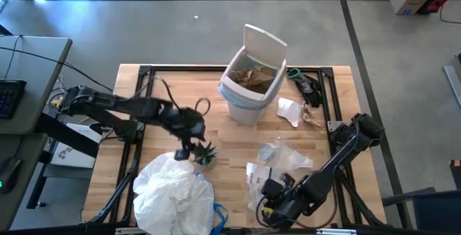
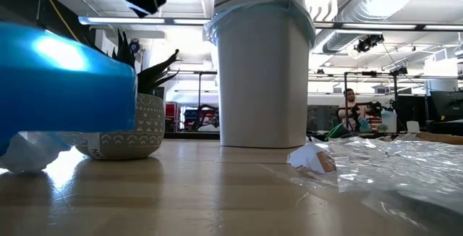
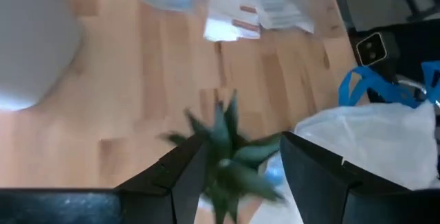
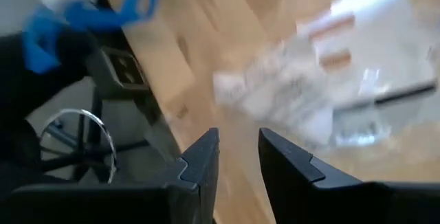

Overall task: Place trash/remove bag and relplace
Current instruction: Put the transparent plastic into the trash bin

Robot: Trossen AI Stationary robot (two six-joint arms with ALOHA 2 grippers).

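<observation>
- The left tool (image 1: 193, 151) hangs right over the small potted plant (image 1: 204, 153), fingers spread with nothing between them; in the left wrist view the green spikes (image 3: 227, 152) sit in the gap between the two fingers. If it drops and closes here, it grabs the plant, which is not trash, or tips the pot over.
- The white bag heap (image 1: 173, 192) with its blue ties lies just beside that tool, on the side away from the bin. A sideways sweep could snag the thin plastic and drag the plant along with it.
- The right tool (image 1: 277, 205) sits low at the near edge of the surface, fingers parted a little and holding nothing. The clear crinkled wrappers (image 1: 284, 154) and printed paper scraps (image 4: 323, 52) lie just ahead of it, toward the bin; slick, flat plastic is likely to slip from a narrow pinch, or only be pushed along.
- The white bin (image 1: 248, 83) stands well beyond both tools, lid up, blue liner bag (image 2: 217, 26) folded over its rim and brown crumpled paper (image 1: 253, 76) already inside. Pulling the liner with one tool could tip the light bin.
- A white scrap (image 1: 289, 111) lies beside the bin, easy to overlook.
</observation>
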